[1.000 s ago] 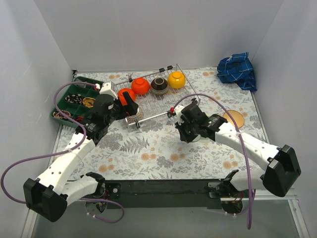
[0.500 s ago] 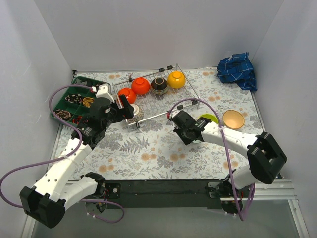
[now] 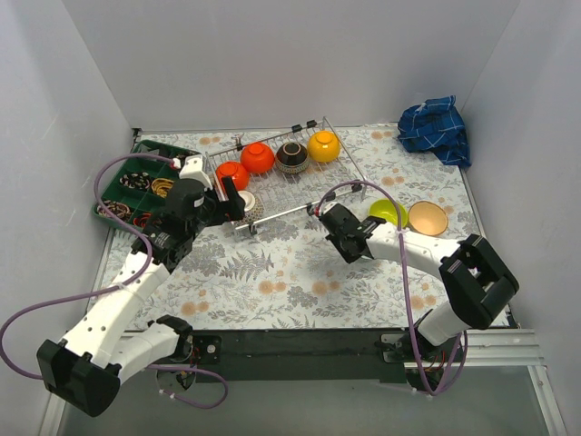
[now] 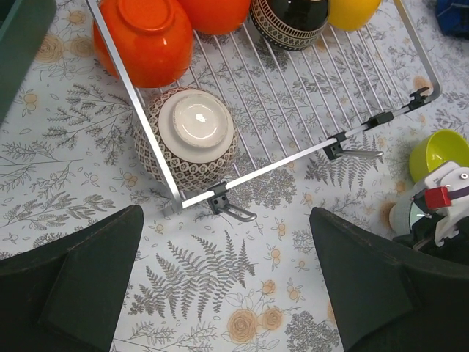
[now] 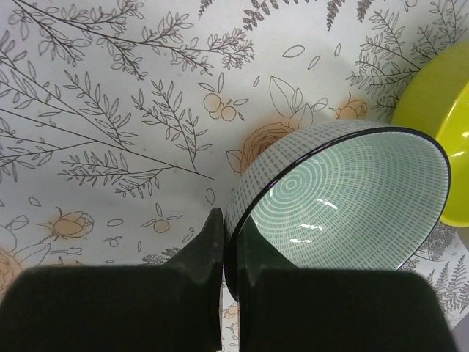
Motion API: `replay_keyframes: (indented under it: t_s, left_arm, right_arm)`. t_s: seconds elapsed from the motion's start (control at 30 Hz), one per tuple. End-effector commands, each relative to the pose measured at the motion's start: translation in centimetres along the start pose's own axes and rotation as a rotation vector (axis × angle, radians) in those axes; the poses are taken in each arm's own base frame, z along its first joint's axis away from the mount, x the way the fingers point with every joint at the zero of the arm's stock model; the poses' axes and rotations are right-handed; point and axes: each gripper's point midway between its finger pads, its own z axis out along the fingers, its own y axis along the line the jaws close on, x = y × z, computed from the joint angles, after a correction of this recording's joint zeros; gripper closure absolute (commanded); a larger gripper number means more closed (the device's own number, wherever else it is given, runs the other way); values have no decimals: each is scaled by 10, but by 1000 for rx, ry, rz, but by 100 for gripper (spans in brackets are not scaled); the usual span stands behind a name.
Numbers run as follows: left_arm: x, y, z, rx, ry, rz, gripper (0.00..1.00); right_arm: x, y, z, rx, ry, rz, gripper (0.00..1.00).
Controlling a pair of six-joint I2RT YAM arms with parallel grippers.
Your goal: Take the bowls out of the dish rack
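The silver wire dish rack holds two orange bowls, a dark patterned bowl and a yellow bowl, all upside down. A brown-patterned bowl with a white base lies upside down in the rack's near-left corner. My left gripper hovers open above the floral mat just in front of that corner, nothing between its fingers. My right gripper is shut on the rim of a green-patterned bowl, low over the mat in front of the rack's right end.
A lime bowl and a tan bowl stand upright on the mat right of the right gripper. A green compartment tray sits left of the rack. A blue cloth lies at the back right corner.
The right arm has folded its elbow inward, uncovering the lime bowl, still gripping the green bowl. The left gripper has shifted slightly toward the rack's near-left corner.
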Motion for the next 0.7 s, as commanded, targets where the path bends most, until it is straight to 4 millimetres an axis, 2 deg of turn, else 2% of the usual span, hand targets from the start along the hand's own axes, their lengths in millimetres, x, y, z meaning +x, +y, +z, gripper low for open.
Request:
replay_keyframes:
  t_s: [0.0, 0.13, 0.17, 0.23, 0.27, 0.3, 0.37, 0.47, 0.63, 0.67]
  left_arm:
    - [-2, -2, 3, 17, 14, 57, 2]
    - [3, -4, 12, 21, 53, 104, 2]
    - [4, -4, 15, 23, 61, 113, 2]
    - [6, -6, 21, 21, 85, 131, 2]
    - [6, -7, 23, 21, 92, 135, 2]
    - [10, -6, 28, 17, 114, 146, 2]
    - [4, -10, 31, 25, 109, 154, 2]
    - [0, -15, 40, 23, 118, 178, 2]
    - [-1, -19, 61, -4, 162, 209, 2]
    - [6, -18, 69, -16, 191, 219, 2]
  right_arm:
    - [5, -13, 3, 55, -11, 10, 99]
    - [9, -9, 4, 35, -5, 37, 82]
    - [9, -7, 3, 26, -6, 43, 70]
    - [4, -4, -1, 2, -20, 60, 60]
    - [2, -3, -4, -3, -24, 74, 51]
    - [-1, -2, -8, -18, -38, 83, 47]
    - [-10, -1, -17, -36, -62, 106, 37]
    - [-24, -4, -34, -52, -115, 137, 27]
    - [-50, -10, -69, -91, -238, 197, 20]
    - [-55, -11, -74, -95, -258, 208, 18]
